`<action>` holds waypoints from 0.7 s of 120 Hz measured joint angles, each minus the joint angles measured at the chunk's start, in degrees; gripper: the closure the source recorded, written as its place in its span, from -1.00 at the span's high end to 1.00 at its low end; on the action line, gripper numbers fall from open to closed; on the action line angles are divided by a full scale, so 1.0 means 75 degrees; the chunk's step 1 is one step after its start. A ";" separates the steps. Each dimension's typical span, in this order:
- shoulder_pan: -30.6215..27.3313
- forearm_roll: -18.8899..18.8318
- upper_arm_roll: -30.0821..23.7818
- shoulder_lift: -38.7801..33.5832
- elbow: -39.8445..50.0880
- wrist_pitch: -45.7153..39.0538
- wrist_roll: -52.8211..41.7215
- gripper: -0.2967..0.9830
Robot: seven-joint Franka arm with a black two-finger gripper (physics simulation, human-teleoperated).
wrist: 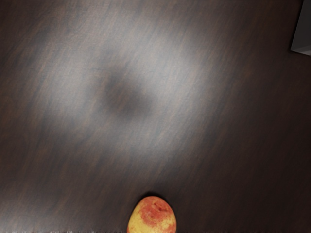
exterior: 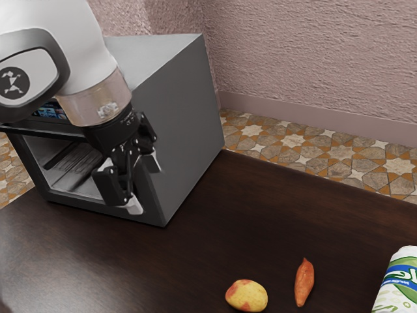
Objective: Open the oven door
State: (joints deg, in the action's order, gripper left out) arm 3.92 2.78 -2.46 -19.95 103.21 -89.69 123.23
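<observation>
The gripper (exterior: 144, 185) hangs in front of the grey oven (exterior: 179, 117) in the exterior view, pointing down with its two fingers apart and nothing seen between them. It overlaps the oven's near front corner there; whether they touch I cannot tell. A rack (exterior: 73, 166) shows inside the oven's framed front, below a dark bar (exterior: 52, 130). The arm and hand hide part of that front, and I cannot tell whether a glass pane covers the rack. In the wrist view a corner of the oven (wrist: 303, 39) appears at the edge.
On the dark table (exterior: 260, 222) lie a yellow-red fruit (exterior: 246, 295) and an orange carrot-like item (exterior: 304, 282). A green-and-white package (exterior: 399, 283) stands at the exterior view's lower right. The same fruit (wrist: 151, 216) appears in the wrist view. A wall rises behind the oven.
</observation>
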 joint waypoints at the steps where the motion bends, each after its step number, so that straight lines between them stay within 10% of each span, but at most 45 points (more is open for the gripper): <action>1: -0.0003 0.0000 0.0000 -0.0002 0.0011 -0.0012 0.0000 0.54; 40: -0.0874 -0.0131 0.0091 -0.1693 0.0766 0.0113 -0.0095 0.53; 84: -0.3006 -0.0124 -0.0523 -0.0855 0.0776 -0.1241 -0.2736 0.54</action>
State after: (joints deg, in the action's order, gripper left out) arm -18.62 1.85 -6.38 -26.36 109.04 -99.00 102.70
